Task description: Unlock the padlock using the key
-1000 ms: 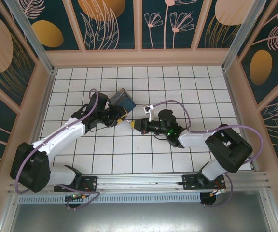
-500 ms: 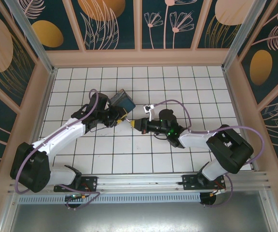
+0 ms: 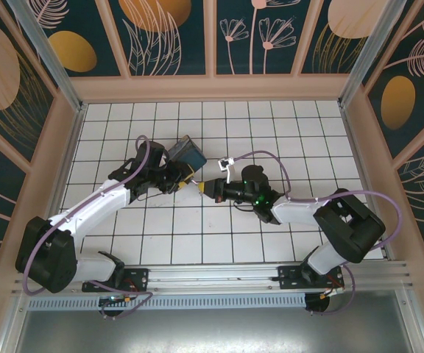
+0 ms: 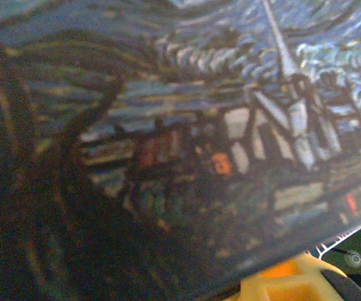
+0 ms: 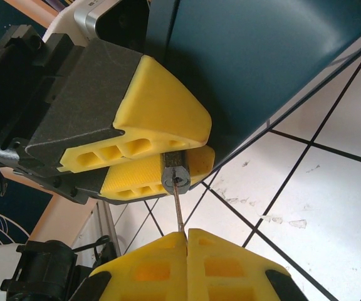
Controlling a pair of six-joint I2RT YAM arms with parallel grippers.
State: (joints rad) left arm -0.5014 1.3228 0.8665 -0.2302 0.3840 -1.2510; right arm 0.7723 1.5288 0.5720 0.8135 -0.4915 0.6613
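Right wrist view: the right gripper [image 5: 185,235] has its yellow fingertips pressed together on the key [image 5: 178,210], whose thin blade reaches the keyway of the padlock [image 5: 175,175]. The left gripper [image 5: 193,148] clamps that dark padlock between its fingers. The blue painted box [image 5: 262,56] sits just behind, over the tiled floor [image 5: 331,182].

Left arm [image 3: 94,204], right arm [image 3: 294,212] — white shells, black joints, purple cables [image 3: 147,149]; left end effector [image 5: 187,149], right end effector [image 5: 187,241] yellow-fingered.
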